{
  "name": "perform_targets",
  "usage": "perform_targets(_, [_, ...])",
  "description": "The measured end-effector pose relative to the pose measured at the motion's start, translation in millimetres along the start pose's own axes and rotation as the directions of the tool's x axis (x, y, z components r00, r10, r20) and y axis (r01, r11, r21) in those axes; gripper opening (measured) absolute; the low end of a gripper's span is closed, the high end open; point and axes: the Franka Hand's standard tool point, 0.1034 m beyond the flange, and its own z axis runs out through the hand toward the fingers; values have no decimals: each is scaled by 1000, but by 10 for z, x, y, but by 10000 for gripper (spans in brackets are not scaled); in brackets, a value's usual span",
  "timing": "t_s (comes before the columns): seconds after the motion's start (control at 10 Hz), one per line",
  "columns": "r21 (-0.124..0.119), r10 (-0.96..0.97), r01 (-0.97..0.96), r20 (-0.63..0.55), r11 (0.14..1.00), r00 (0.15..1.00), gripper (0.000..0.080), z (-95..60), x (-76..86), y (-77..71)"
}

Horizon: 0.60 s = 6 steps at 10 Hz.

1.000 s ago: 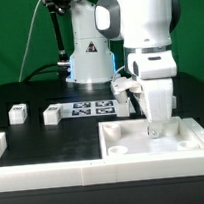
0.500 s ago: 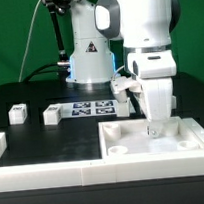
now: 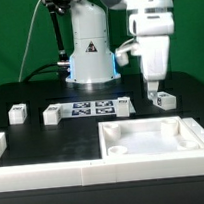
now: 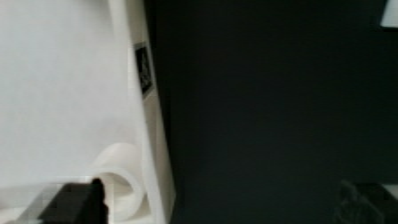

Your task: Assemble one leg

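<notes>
Several small white legs lie on the black table: one point(image 3: 165, 98) at the exterior view's right, one point(image 3: 122, 106) by the marker board, and two point(image 3: 52, 115) point(image 3: 18, 113) at the left. The large white tabletop panel point(image 3: 144, 144) with round corner sockets lies at the front. My gripper point(image 3: 153, 89) hangs fingers down just behind the panel's far edge, close above and beside the right leg. In the wrist view its dark fingertips point(image 4: 68, 202) stand wide apart with only the black table and the panel's edge point(image 4: 128, 120) between them. It is open and empty.
The marker board point(image 3: 89, 109) lies flat between the legs. A long white rail point(image 3: 41, 175) runs along the front and bends back at the exterior view's left. The robot base point(image 3: 91, 61) stands at the back.
The gripper has risen off the panel's far right corner socket and moved back past the panel's far edge. The right leg, hidden behind the arm before, now shows.
</notes>
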Motion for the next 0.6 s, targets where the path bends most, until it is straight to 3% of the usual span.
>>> perform_targets(0.2, [8, 1, -1, 0, 1000, 1000, 649, 51, -20, 11])
perform_targets(0.6, [8, 371, -371, -5, 929, 929, 649, 54, -2, -12])
